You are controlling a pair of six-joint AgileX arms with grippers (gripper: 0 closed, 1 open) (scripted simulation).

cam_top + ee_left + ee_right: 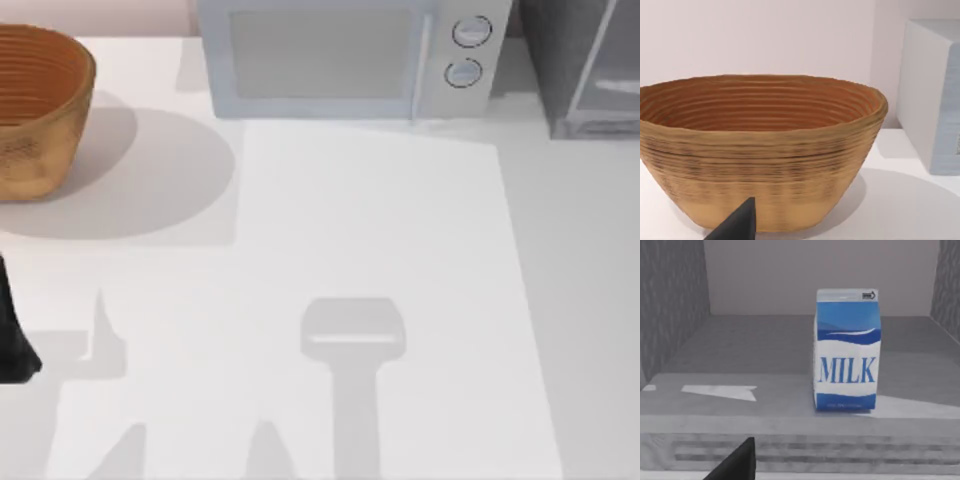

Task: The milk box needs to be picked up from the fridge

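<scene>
upright, blue-topped white milk box (846, 352) lettered "milk", on fridge (790, 390) floor, right pincer's opening untellable

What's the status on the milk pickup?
Right gripper facing the open fridge, short of the milk box. Box upright on the fridge floor, untouched. Left arm parked by the basket. Nothing in the way.

Left arm (14, 335) at left edge

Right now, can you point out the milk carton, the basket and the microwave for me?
milk box (846, 352): right wrist view, on the white front face by the MILK lettering.
basket (760, 165): left wrist view, on its woven outer wall.
microwave (320, 52): top view, on its door window.
</scene>
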